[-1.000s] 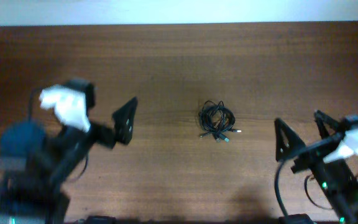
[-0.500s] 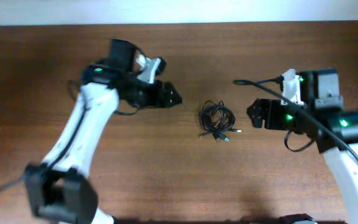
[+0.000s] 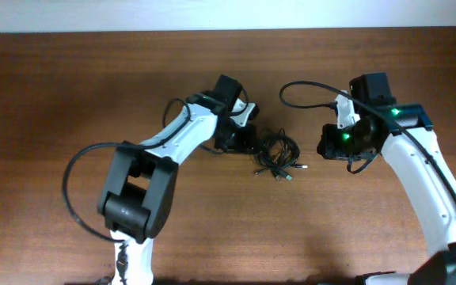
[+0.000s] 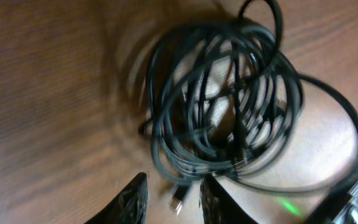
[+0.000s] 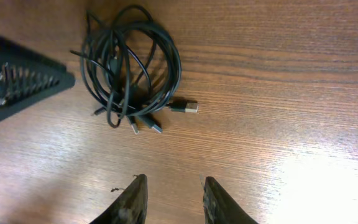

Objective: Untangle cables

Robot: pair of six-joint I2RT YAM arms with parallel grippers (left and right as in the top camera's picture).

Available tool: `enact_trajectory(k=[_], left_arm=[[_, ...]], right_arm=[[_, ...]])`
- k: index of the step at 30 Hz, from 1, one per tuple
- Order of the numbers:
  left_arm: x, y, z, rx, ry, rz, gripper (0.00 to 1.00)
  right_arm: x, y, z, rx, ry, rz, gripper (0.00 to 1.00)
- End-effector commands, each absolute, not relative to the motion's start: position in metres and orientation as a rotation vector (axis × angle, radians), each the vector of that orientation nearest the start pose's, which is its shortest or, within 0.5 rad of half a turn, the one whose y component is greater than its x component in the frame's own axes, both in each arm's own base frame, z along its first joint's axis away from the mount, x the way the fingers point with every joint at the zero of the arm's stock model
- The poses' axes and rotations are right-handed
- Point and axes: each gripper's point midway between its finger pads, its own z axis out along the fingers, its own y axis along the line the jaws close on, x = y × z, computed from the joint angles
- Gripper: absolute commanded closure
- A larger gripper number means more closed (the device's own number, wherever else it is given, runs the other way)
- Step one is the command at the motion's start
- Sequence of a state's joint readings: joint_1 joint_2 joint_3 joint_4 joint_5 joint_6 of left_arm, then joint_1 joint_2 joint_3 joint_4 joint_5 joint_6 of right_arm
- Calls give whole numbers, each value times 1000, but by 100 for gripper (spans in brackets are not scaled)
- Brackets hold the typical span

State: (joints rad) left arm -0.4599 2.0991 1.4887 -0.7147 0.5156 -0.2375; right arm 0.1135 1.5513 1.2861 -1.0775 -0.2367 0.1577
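The small tangle of cables (image 3: 276, 155) in the middle of the table (image 3: 54, 95) looks light and floppy, so grab an outer loop or a plug end; the left gripper (image 4: 173, 184) and right gripper (image 5: 174, 182) are both slightly apart, empty I think.

Thin black cables (image 3: 276, 153), tangled in one coil, plug ends (image 5: 185, 107) protruding

light: even, bright, from above | glare: pale patch on table (image 5: 316, 180), lower right, right wrist | blur: cables (image 4: 229, 112) smeared, left wrist | overhead: soft, slightly grainy
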Motion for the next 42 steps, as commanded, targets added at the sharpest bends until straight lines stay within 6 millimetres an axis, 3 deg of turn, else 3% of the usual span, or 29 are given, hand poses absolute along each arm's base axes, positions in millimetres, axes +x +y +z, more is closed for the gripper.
enact_trajectory(k=[1,4,8,11,12,13,15,18,21,26,27,28,30,32,34,39,40,42], left_arm=[[370,-274,14,321,2960,-749,72],[374,-268,4,244,2980,-641,75],[367,-277,0,284,2990,-635,78],[363,-287,0,321,2978,-644,100],[363,-288,0,324,2972,-647,100],[365,-290,1,328,2963,-651,99],[366,-291,1,328,2954,-656,76],[365,-292,1,334,2956,-655,53],[361,-299,1,360,2951,-658,44],[354,-316,-5,422,2931,-663,60],[351,-319,-8,437,2936,-652,74],[348,-321,-10,450,2940,-641,95],[341,-322,-7,466,2957,-644,100],[340,-324,8,515,2940,-688,100],[343,-325,36,585,2892,-754,100],[353,-309,149,780,2610,-912,100],[350,-306,184,847,2490,-955,100],[347,-300,219,887,2379,-950,100]], right_arm=[[319,74,138,-2,2914,374,70],[319,74,138,-2,2913,374,68],[321,76,139,-5,2905,388,65],[323,85,144,-44,2877,491,64],[323,85,146,-41,2873,520,64],[324,84,148,-28,2867,539,62],[325,80,152,18,2849,607,59],[325,69,152,75,2853,624,48],[319,68,150,59,2873,622,47],[317,68,150,62,2883,624,45],[317,68,150,63,2885,623,45],[315,68,149,65,2891,624,44],[313,66,148,56,2901,608,43],[312,67,151,-16,2888,613,43],[311,73,161,-80,2844,655,43],[305,84,205,-154,2706,722,42],[300,92,220,-214,2649,781,42],[291,108,244,-320,2546,894,42]])
